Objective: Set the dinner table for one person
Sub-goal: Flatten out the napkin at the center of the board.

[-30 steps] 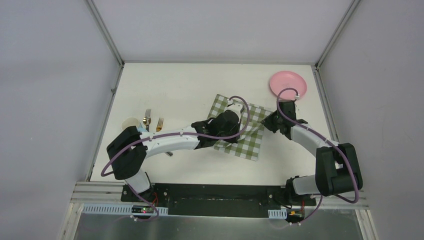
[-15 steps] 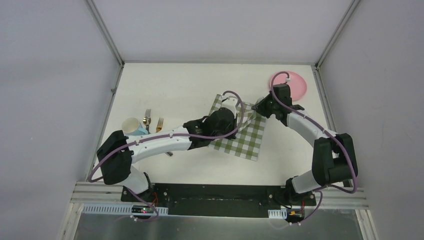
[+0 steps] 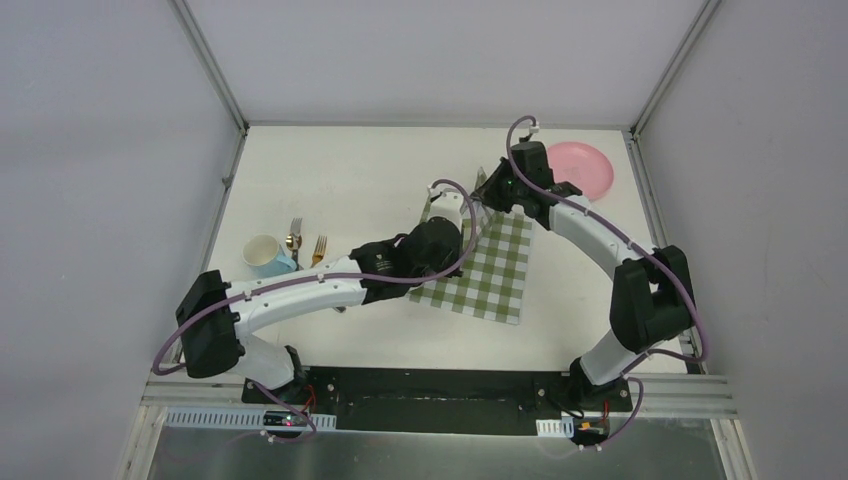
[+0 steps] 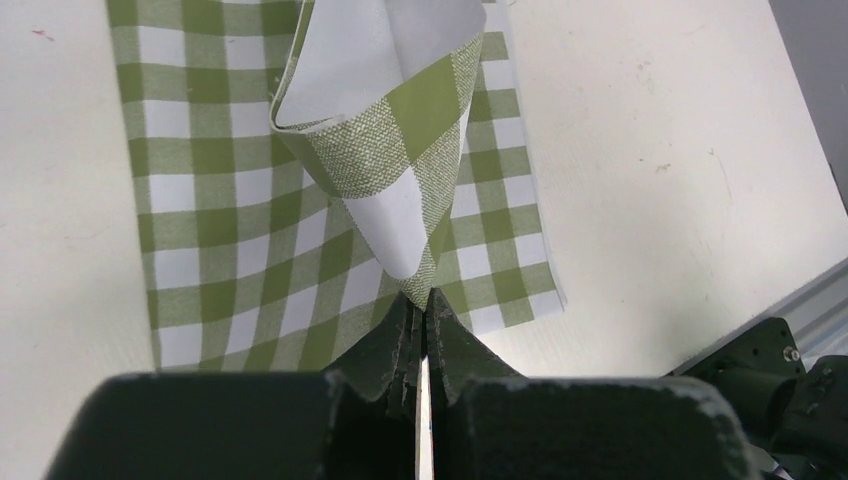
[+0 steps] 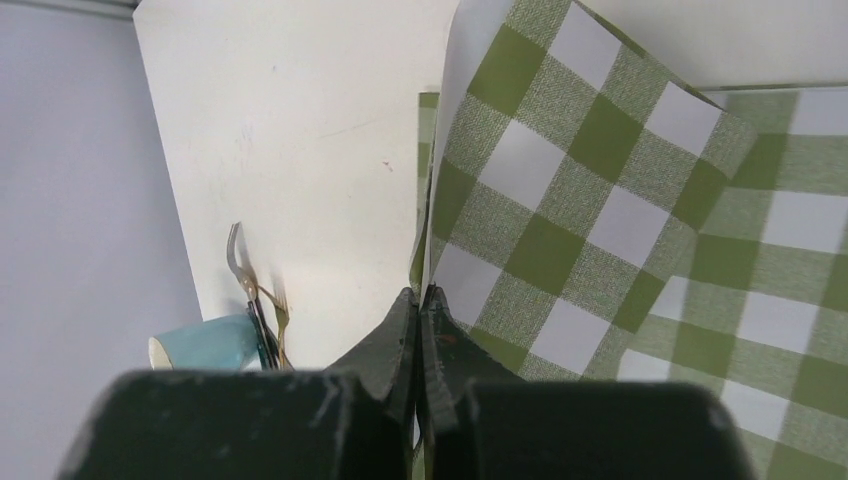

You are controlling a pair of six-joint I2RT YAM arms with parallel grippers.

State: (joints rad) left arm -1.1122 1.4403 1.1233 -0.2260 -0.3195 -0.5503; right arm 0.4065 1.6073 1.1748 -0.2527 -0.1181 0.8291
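Note:
A green-and-white checked cloth (image 3: pixel 492 270) lies on the white dinner table (image 3: pixel 340 180), its far part lifted. My left gripper (image 3: pixel 452 203) is shut on the near end of the cloth's lifted edge, which curls above the flat part. My right gripper (image 3: pixel 487 190) is shut on the other end of the lifted edge. A pink plate (image 3: pixel 585 168) sits at the far right, just behind my right wrist. A light blue cup (image 3: pixel 264 254) and forks (image 3: pixel 318 247) lie at the left. The cup (image 5: pixel 205 345) and forks (image 5: pixel 255 300) also show in the right wrist view.
Aluminium rails (image 3: pixel 222 185) edge the table, with grey walls on three sides. My left arm (image 3: pixel 300 290) stretches across the near left of the table. My right arm (image 3: pixel 620 250) arches along the right side.
Both grippers have moved toward the far side, carrying the cloth's edge with them, so part of the cloth is lifted higher. The right gripper has moved left past the plate.

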